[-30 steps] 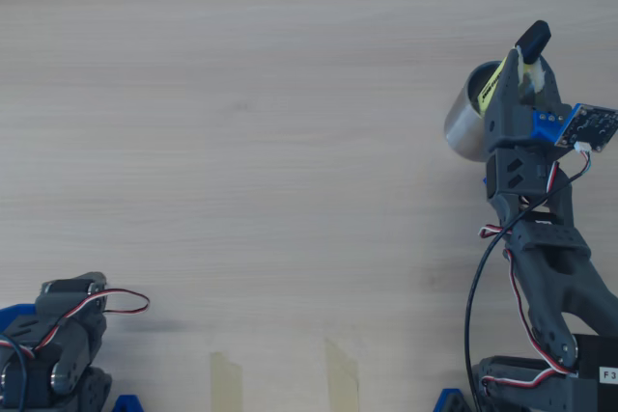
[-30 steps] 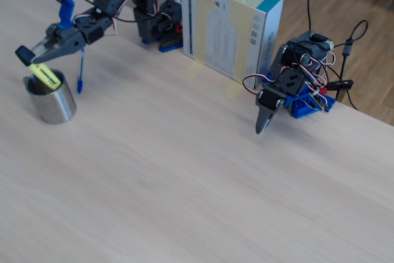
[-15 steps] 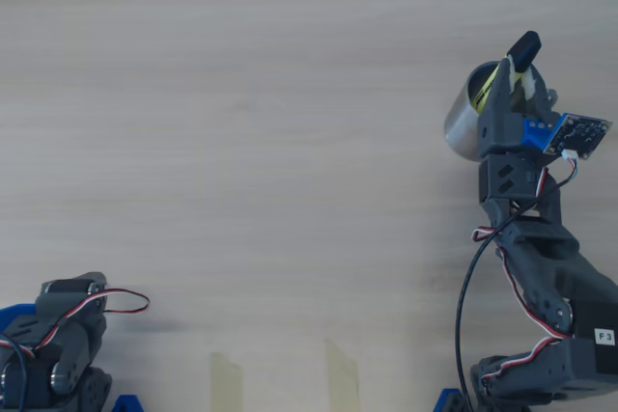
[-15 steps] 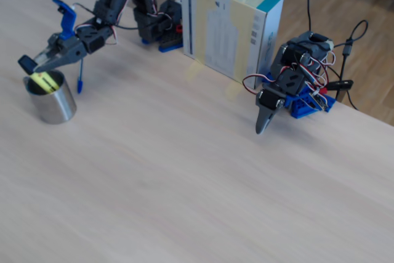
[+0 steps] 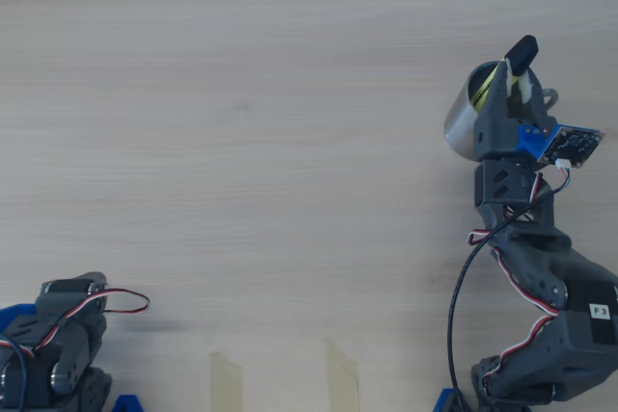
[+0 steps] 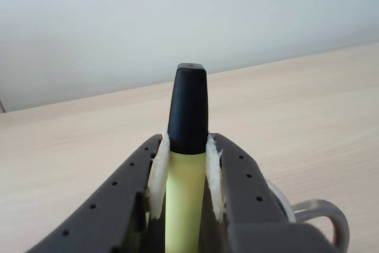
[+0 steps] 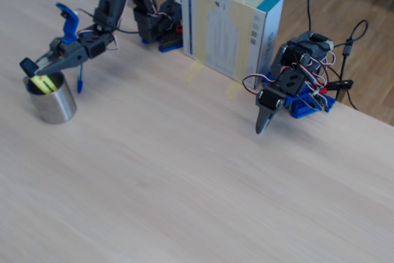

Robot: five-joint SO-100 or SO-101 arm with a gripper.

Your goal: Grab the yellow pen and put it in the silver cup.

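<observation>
The yellow pen (image 6: 183,202), a chunky highlighter with a black cap (image 6: 188,111), is clamped between the white-padded fingers of my gripper (image 6: 185,149), which is shut on it. In the fixed view the gripper (image 7: 39,69) holds the pen (image 7: 42,82) slanted, its yellow lower end inside the mouth of the silver cup (image 7: 54,104) and its cap sticking out over the rim. The overhead view shows the cup (image 5: 462,130) at the right, partly hidden under the gripper (image 5: 509,82), with the pen (image 5: 520,52) above it. The cup's handle (image 6: 324,213) peeks in at the wrist view's bottom right.
A thin blue pen (image 7: 79,80) lies just behind the cup. A second arm (image 7: 288,84) rests folded at the table's far edge, seen at the bottom left from overhead (image 5: 53,344). A tall white box (image 7: 231,26) stands behind. Two tape strips (image 5: 227,378) mark the far edge.
The gripper has moved down and toward the cup with the pen. The pen's yellow end has gone from above the rim to inside the cup.
</observation>
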